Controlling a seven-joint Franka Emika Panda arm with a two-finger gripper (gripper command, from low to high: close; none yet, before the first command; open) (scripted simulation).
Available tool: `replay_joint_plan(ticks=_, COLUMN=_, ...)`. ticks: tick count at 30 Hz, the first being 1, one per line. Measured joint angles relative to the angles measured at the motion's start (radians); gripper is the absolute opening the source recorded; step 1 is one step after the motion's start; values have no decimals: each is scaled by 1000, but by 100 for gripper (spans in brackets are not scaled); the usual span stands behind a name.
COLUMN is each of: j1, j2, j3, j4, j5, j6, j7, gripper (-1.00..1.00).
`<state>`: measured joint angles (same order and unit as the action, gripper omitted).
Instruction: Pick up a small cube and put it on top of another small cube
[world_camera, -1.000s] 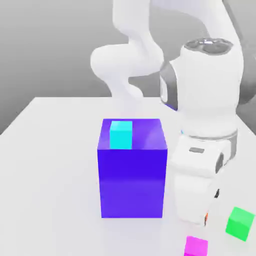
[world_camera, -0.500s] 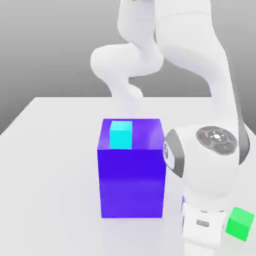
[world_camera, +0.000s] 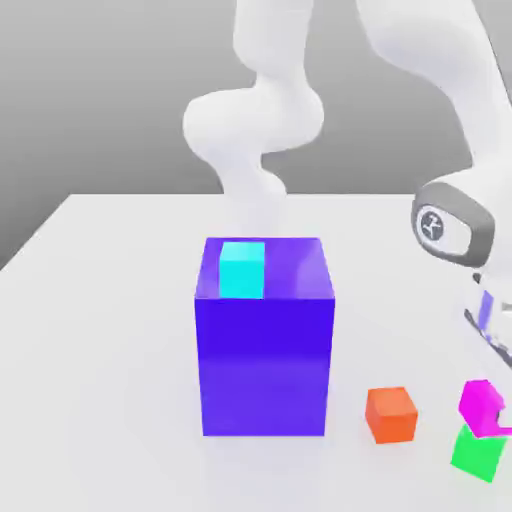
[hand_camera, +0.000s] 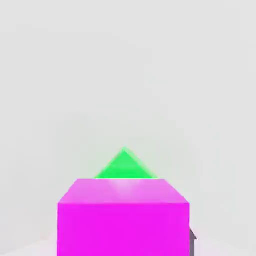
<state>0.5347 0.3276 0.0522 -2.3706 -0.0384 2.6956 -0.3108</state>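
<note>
Small bright magenta cube, smooth & flat-sided (world_camera: 482, 408), sits tilted w/ its lower part overlapping the top of the small bright green cube (world_camera: 478, 455), which is turned at an angle on the pale tabletop, ext. view's lower right.

Cube (world_camera: 481, 407) magenta; another (world_camera: 478, 454) green

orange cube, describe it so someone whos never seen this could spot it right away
In the exterior view, find the big blue-purple block with a small cyan cube on top. Look just past its lower corner on the view's right, down on the white table: the small orange cube sits there alone, whereas the magenta cube appears above the green one.
</note>
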Motion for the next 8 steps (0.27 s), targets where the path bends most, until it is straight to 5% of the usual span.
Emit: replay_joint_plan(ticks=8, j1=-2, j2=-79, j3=6, j4=-5, j5=10, j6=-72, j7=-8, gripper=100)
